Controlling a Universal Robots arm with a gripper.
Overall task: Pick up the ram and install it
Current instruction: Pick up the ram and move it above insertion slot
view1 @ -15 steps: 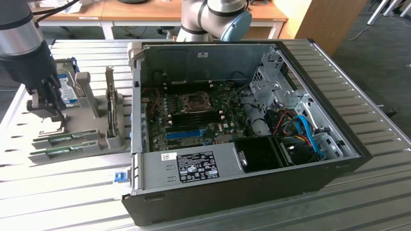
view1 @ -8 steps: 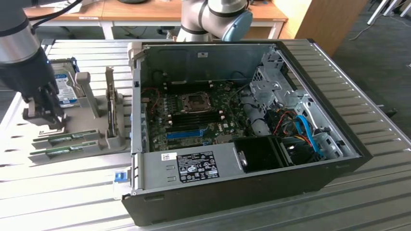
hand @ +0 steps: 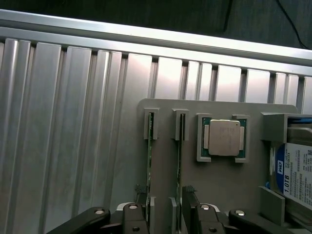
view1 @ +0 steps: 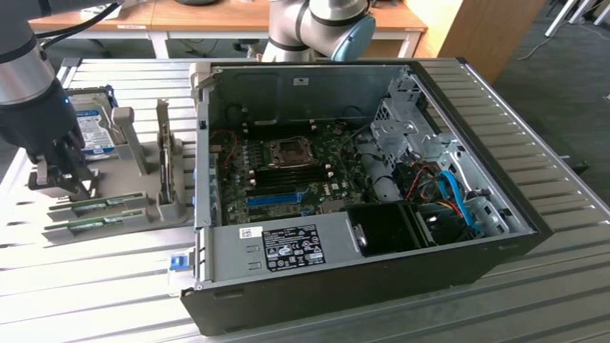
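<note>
Two ram sticks [view1: 96, 206] [view1: 91, 226] stand on edge, side by side, in slots of a grey holder tray [view1: 124, 182] at the exterior view's left. The wrist view shows them edge-on as thin green strips [hand: 149, 146] [hand: 179, 151]. My gripper [view1: 63, 183] hangs open just above the tray, near the sticks' far ends, holding nothing. From the wrist, its dark fingers [hand: 134, 214] stand apart, and both sticks run toward the gap of the gripper [hand: 164, 214]. The open computer case [view1: 362, 286] lies to the right, its motherboard [view1: 286, 168] exposed with dark memory slots.
The holder also carries a CPU [hand: 224, 138], a hard drive [view1: 91, 125] [hand: 296, 176] and an upright card [view1: 170, 161]. A blue expansion slot [view1: 276, 196] sits on the motherboard. The ribbed metal table [view1: 86, 293] extends around the case.
</note>
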